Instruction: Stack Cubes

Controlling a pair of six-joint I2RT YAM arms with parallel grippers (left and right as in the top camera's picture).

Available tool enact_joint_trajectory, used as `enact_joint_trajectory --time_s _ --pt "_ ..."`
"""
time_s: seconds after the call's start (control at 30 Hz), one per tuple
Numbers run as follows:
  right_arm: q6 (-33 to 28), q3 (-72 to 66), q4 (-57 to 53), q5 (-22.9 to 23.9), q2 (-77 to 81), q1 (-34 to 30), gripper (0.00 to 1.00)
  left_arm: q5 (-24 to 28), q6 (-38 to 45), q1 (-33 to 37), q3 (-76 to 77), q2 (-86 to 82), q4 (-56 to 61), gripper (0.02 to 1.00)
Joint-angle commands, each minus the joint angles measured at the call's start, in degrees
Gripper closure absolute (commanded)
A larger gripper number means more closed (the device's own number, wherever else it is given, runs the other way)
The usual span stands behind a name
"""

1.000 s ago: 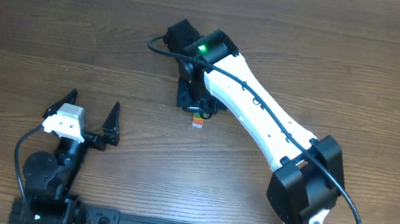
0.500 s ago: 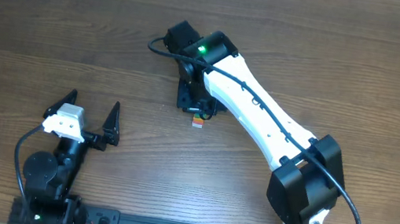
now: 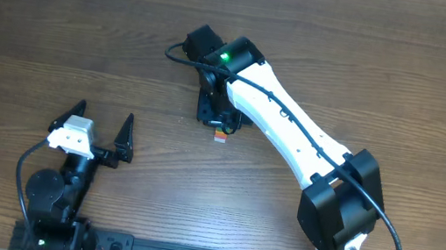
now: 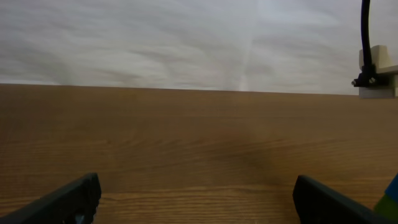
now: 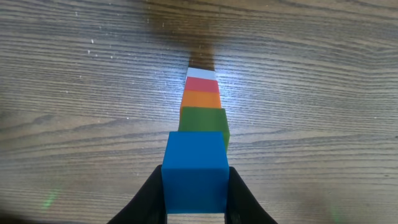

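A tower of cubes stands on the wooden table (image 5: 323,93) near the middle; from the table up it is white (image 5: 200,73), red (image 5: 202,86), orange (image 5: 201,99) and green (image 5: 204,119). A blue cube (image 5: 194,165) is on top of the green one, and my right gripper (image 5: 196,186) is shut on its two sides. From above, the right gripper (image 3: 218,115) covers most of the tower (image 3: 220,136). My left gripper (image 3: 104,113) stands open at the front left, far from the tower, with nothing between its fingers.
The left wrist view looks across bare wood, with a sliver of the tower (image 4: 390,198) at its edge and part of the right arm (image 4: 376,68) farther off. The right arm (image 3: 292,140) stretches diagonally from the front right to the centre.
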Motion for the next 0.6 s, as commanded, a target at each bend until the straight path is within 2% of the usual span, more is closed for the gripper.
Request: enact_joint_trajectory --time_s 0.03,0.27,0.33,0.4,0.47,0.6 --pt "0.61 -0.87 0.46 -0.04 -2.08 0.31 0.987 0.52 0.63 0.31 -0.24 -0.37 -0.15 0.02" --pt "0.63 -1.25 0.52 -0.04 -2.08 0.24 0.982 0.52 0.63 0.31 -0.24 -0.35 -0.15 0.02" --pt "0.63 -1.25 0.52 -0.04 -2.08 0.26 0.95 0.52 0.63 0.31 -0.24 -0.35 -0.15 0.02" --pt "0.63 -1.25 0.52 -0.07 -2.08 0.24 0.871 0.52 0.63 0.31 -0.24 -0.35 -0.15 0.02" --pt "0.63 -1.25 0.52 -0.09 -2.08 0.26 0.733 0.52 0.63 0.31 -0.24 -0.35 -0.15 0.023" --pt "0.66 -1.25 0.55 -0.09 -2.08 0.24 0.581 0.52 0.63 0.31 -0.24 -0.35 -0.15 0.02"
